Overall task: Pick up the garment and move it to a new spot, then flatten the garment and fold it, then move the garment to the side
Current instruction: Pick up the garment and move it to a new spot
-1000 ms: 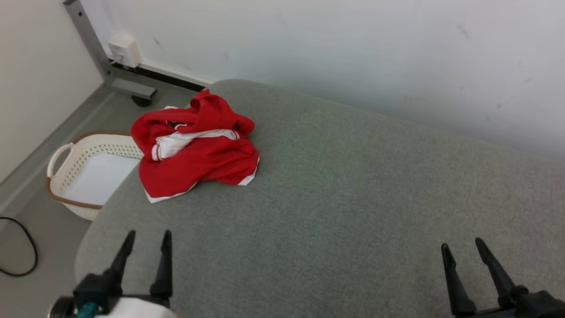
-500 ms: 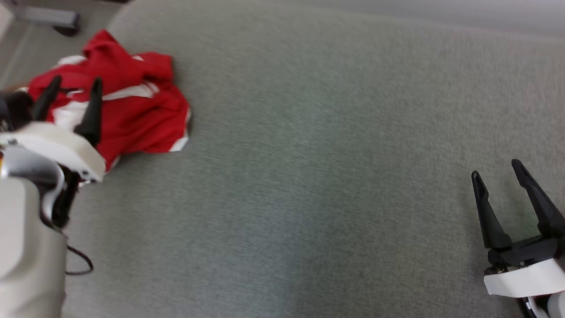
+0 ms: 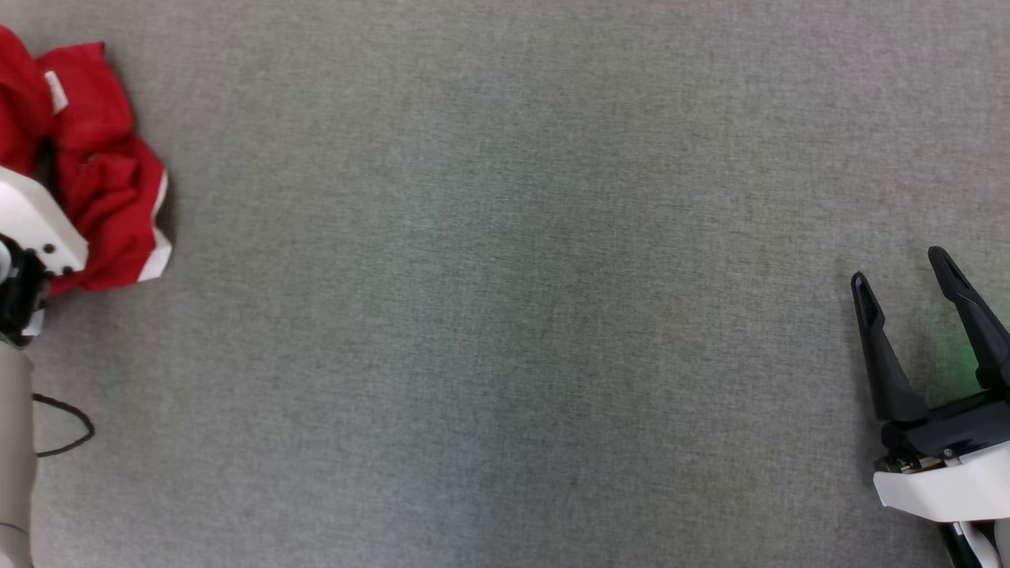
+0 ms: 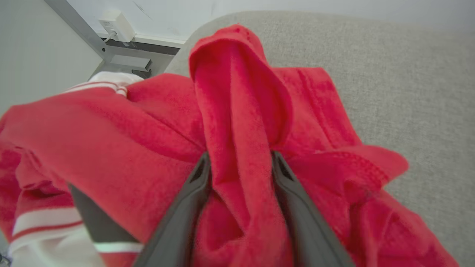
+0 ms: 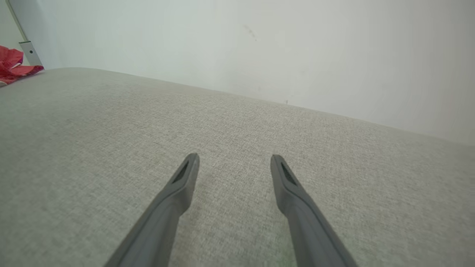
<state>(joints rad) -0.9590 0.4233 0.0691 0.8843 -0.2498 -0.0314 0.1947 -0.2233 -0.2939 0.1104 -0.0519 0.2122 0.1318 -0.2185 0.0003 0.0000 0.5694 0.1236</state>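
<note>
One garment (image 4: 237,111), one table (image 3: 505,315).

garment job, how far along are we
Nothing finished: the red garment lies crumpled near a corner of the grey surface. In hand: the left gripper straddles a raised fold, jaws closing. Left: lifting, moving, flattening, folding, setting aside. The right gripper hangs open, empty.

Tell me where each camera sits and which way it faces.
Head view: on the head, looking straight down at the table; right hand and left forearm show.
Left wrist view: on the left wrist, looking along the left hand, which straddles a fold of the garment.
Right wrist view: on the right wrist, facing across the table to the wall, over its open hand.
All three share the garment and table.
</note>
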